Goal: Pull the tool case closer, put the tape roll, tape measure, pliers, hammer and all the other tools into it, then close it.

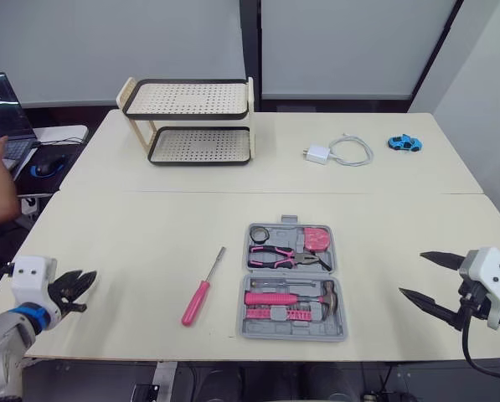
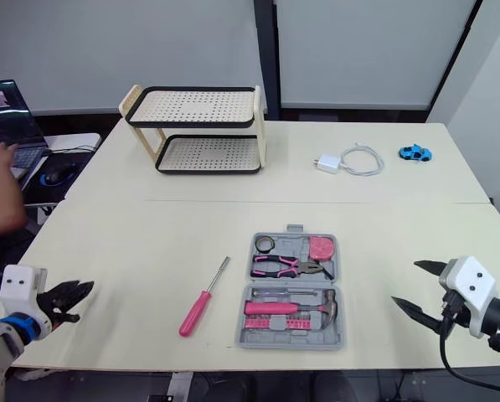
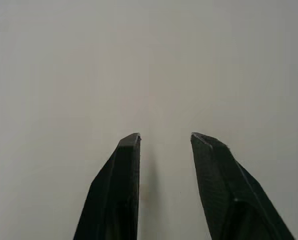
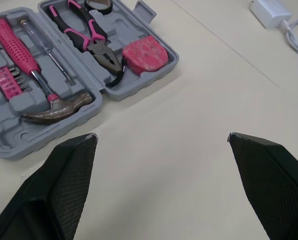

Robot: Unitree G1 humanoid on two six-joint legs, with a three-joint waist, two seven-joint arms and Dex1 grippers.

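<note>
the left claw hovers over the near left corner of the tabletop, its two black ribbed fingers a narrow gap apart and holding nothing. a screwdriver lies loose on the tabletop near the near edge, just left of the case and not touching it; it has a glossy pink handle and a thin bare metal shaft pointing toward the far edge.

the tool case lies open and flat near the near edge, a little right of the middle. it is grey moulded plastic with rounded corners and two hinged halves, each with shaped recesses. the far half holds a black ring-shaped tape roll, pliers with pink and black grips, and a rounded pink tape measure. the near half holds a hammer with a pink grip and a dull metal claw head, above a row of pink bit holders.

the right claw hangs over the near right corner, its pointed black fingers spread wide and empty, well apart from the case.
</note>
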